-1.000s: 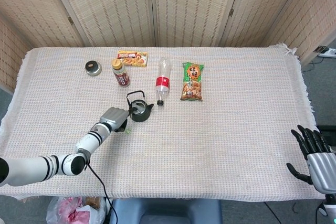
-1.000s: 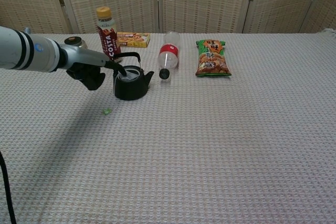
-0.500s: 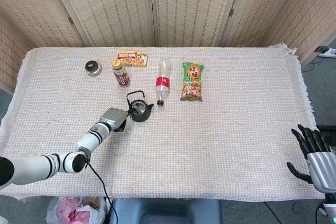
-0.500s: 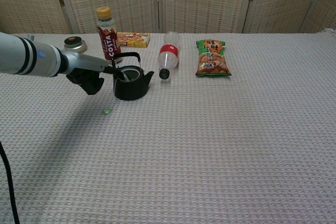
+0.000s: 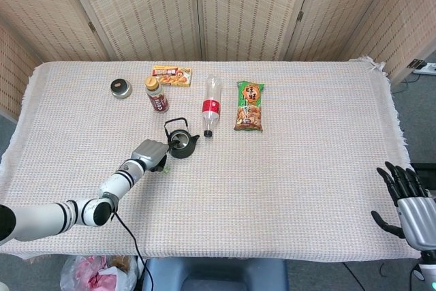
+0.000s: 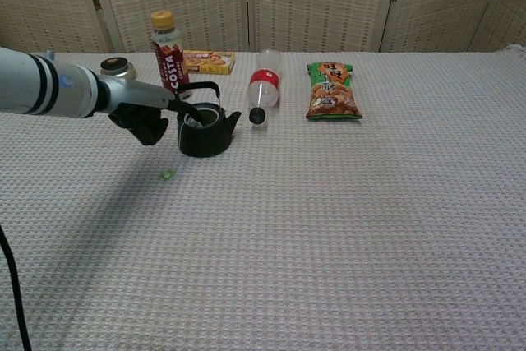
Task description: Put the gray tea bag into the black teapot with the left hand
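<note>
The black teapot (image 5: 180,142) (image 6: 203,133) stands open on the cloth, left of centre. My left hand (image 5: 150,154) (image 6: 146,117) is just to its left, with dark fingertips reaching over the rim. They pinch the gray tea bag (image 6: 197,119), which shows as a pale patch inside the pot's mouth. The tea bag's small green tag (image 6: 168,173) lies on the cloth in front of the pot. My right hand (image 5: 406,203) hangs off the table's near right corner, fingers spread and holding nothing.
Behind the pot stand a brown drink bottle (image 5: 157,95) (image 6: 168,51), a yellow box (image 5: 172,75) and a round tin (image 5: 121,88). A clear plastic bottle (image 5: 212,105) (image 6: 263,88) lies on its side, with a green snack bag (image 5: 249,105) to its right.
The left hand has dipped slightly and come back up at the pot's rim. The green tag and the right hand have stayed put.
</note>
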`<state>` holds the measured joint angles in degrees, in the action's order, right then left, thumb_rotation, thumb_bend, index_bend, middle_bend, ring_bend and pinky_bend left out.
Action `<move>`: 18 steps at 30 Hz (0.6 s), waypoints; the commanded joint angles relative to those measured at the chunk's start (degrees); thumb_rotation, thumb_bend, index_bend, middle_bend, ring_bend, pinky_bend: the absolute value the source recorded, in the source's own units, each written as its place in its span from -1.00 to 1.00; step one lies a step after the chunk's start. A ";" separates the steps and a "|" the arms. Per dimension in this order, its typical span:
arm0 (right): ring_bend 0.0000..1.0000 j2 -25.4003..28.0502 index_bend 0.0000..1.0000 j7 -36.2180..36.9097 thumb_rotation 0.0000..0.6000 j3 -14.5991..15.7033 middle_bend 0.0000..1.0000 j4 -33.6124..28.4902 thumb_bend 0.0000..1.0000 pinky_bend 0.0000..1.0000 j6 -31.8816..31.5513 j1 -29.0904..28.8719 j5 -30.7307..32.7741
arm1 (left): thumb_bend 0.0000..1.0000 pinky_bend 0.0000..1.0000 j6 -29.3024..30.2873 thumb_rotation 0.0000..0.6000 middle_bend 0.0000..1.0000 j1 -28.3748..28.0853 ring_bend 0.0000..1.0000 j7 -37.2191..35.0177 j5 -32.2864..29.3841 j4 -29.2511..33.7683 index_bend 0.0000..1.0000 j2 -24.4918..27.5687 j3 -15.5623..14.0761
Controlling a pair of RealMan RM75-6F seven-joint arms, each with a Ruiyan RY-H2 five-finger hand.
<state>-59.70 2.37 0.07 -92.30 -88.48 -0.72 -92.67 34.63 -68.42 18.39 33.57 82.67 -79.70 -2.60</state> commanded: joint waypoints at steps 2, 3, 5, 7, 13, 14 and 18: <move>-1.00 0.12 -1.00 0.22 1.00 0.49 -1.00 0.09 -0.62 -1.00 -1.07 0.41 -1.29 | 1.00 1.00 6.29 1.00 1.00 0.93 1.00 1.15 1.96 9.11 -0.94 5.11 1.20; -1.00 0.13 -1.00 0.28 1.00 0.59 -1.00 0.12 -0.62 -1.00 -1.47 0.56 -1.65 | 1.00 1.00 7.40 1.00 1.00 1.14 1.00 1.43 2.23 11.04 -0.96 6.13 1.35; -1.00 0.15 -1.00 0.44 1.00 0.81 -1.00 0.22 -0.62 -1.00 -2.36 0.90 -2.40 | 1.00 1.00 10.26 1.00 1.00 1.82 1.00 2.25 3.34 15.74 -0.99 8.73 1.57; -1.00 0.18 -1.00 0.64 1.00 0.96 -1.00 0.36 -0.62 -1.00 -3.02 1.18 -2.90 | 1.00 1.00 13.20 1.00 1.00 3.01 0.99 2.71 5.23 20.10 -1.00 11.27 1.59; -1.00 0.29 -1.00 1.67 1.00 1.39 -1.00 1.06 -0.62 -1.00 -4.00 1.68 -3.76 | 0.41 1.00 25.67 1.00 1.00 13.82 0.74 -1.41 21.70 33.55 -1.00 21.43 -1.45; -1.00 0.30 -1.00 1.75 1.00 1.42 -1.00 1.13 -0.62 -1.00 -4.12 1.72 -3.90 | 0.35 1.00 28.89 1.00 0.99 17.23 0.70 -3.40 27.16 34.48 -1.00 22.78 -2.89; -1.00 0.24 -1.00 1.70 1.00 1.52 -1.00 1.18 -0.62 -1.00 -4.49 1.78 -4.48 | 0.07 0.81 43.03 1.00 0.71 29.41 0.44 -9.01 45.73 29.55 -1.00 22.56 -7.97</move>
<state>-59.44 4.09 1.57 -91.13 -92.95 1.05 -97.13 62.61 -52.35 15.66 61.16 112.85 -60.54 -5.08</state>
